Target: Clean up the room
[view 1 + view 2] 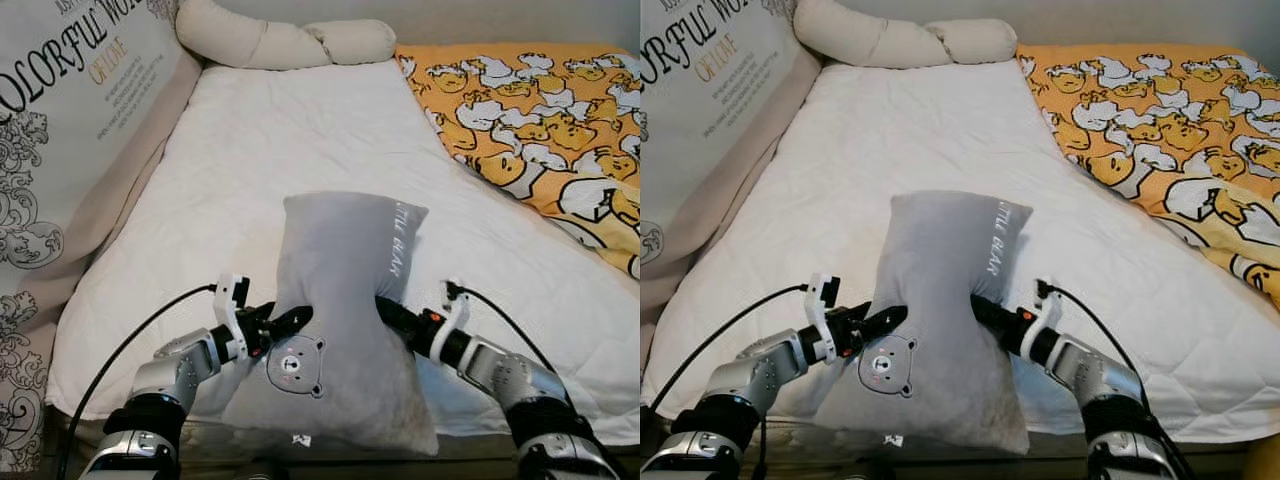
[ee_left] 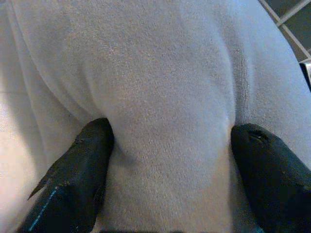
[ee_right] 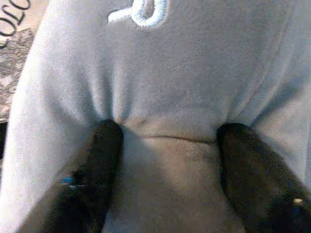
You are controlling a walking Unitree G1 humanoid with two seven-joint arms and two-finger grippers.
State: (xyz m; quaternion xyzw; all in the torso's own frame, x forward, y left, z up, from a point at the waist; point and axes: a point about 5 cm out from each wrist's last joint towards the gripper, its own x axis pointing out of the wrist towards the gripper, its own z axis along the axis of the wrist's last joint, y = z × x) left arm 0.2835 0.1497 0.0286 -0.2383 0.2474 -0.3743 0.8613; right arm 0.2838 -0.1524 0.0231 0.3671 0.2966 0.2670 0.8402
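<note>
Left eye view, operator: you have the soft grey plush pillow with the embroidered bear face [image 1: 335, 330] pinched from both sides at the near edge of the white quilted mattress [image 1: 250, 170]. Left gripper [image 1: 292, 320] presses its fingers [image 2: 80, 170] into the pillow's left flank, fabric bunched between them. Right gripper [image 1: 385, 308] is likewise clamped on the right flank, fingers [image 3: 104, 160] sunk in. Right of the pillow, farther back, lies the orange cartoon-print blanket [image 1: 540, 110]. Beyond, a cream bolster cushion [image 1: 280, 40].
</note>
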